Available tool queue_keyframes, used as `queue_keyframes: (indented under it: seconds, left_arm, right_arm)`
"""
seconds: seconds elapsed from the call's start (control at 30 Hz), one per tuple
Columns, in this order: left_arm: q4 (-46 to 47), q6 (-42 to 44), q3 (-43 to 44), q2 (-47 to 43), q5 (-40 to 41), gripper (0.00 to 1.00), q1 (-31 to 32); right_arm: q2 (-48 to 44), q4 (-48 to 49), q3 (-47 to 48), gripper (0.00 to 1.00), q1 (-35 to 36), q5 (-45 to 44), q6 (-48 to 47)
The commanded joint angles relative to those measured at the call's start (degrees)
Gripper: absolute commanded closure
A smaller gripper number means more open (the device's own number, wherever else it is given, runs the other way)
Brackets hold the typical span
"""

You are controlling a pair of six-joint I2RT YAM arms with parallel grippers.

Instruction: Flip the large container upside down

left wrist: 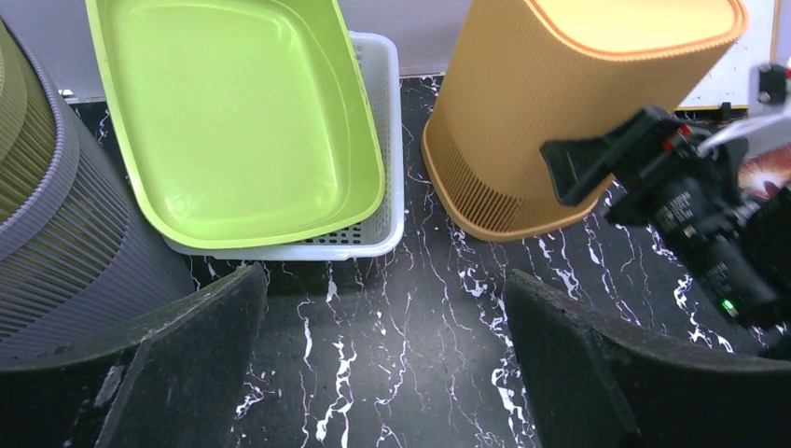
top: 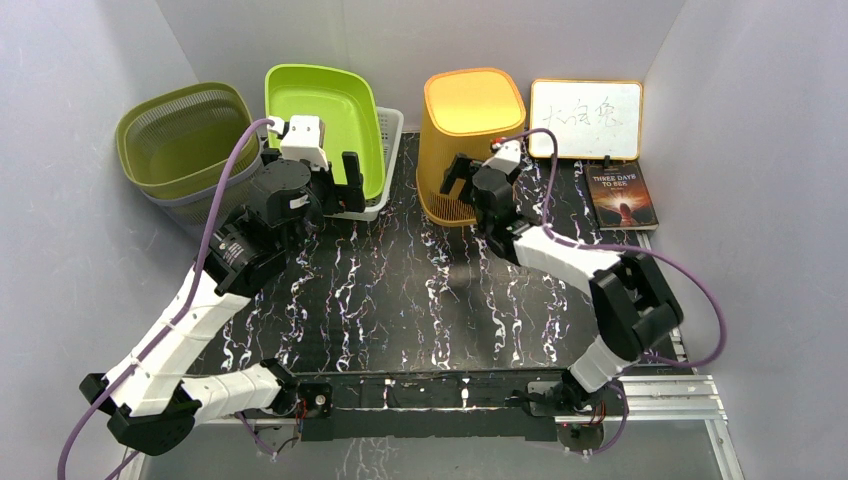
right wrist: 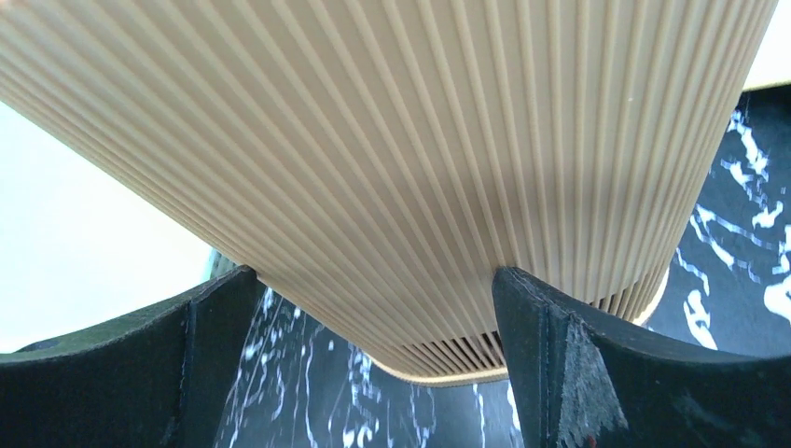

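Observation:
The large container (top: 470,140) is an orange ribbed bin at the back centre of the table, standing with its closed end up and its slatted rim on the marble top. My right gripper (top: 462,180) is open, low against the bin's front wall. In the right wrist view the ribbed container (right wrist: 401,140) fills the frame, with the open right gripper (right wrist: 373,308) just before its bottom rim. I cannot tell whether the fingers touch it. My left gripper (top: 335,182) hangs open and holds nothing. In the left wrist view the left gripper (left wrist: 384,317) is over bare marble, with the container (left wrist: 550,103) beyond it to the right.
A lime green tub (top: 322,115) leans inside a white slotted basket (top: 388,150) at the back. Stacked green and grey mesh baskets (top: 185,140) stand at the back left. A whiteboard (top: 585,118) and a dark book (top: 621,195) lie at the back right. Grey walls close three sides.

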State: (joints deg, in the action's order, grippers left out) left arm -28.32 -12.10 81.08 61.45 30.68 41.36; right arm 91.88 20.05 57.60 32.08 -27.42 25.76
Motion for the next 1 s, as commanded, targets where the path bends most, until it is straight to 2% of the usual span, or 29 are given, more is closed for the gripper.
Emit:
queue_keyframes:
  seconds: [0.0,0.27,0.37,0.63,0.97]
  left_arm:
    - [1.0,-0.4,-1.2,-1.9,-0.1,0.02,0.0]
    - [1.4,-0.3,-2.6,-2.1,-0.1,0.02,0.0]
    - [1.1,-0.1,-3.6,-2.1,0.2,0.02,0.0]
    - [0.8,0.1,-3.5,-1.3,0.3,0.02,0.0]
    - [0.4,-0.5,-3.0,0.6,-0.4,0.02,0.0]
  right_arm:
    - [6.6,7.4,10.2,0.02,-1.5,-5.7,-4.6]
    - [22.7,0.4,30.2,0.02,-6.2,-1.7,-8.9]
    - [25.6,0.2,33.6,0.02,-7.6,-3.5,-10.4]
    - [24.5,1.8,31.0,0.02,-10.6,-9.8,-11.1]
    - [18.9,0.4,23.9,0.02,-12.4,-12.0,-11.6]
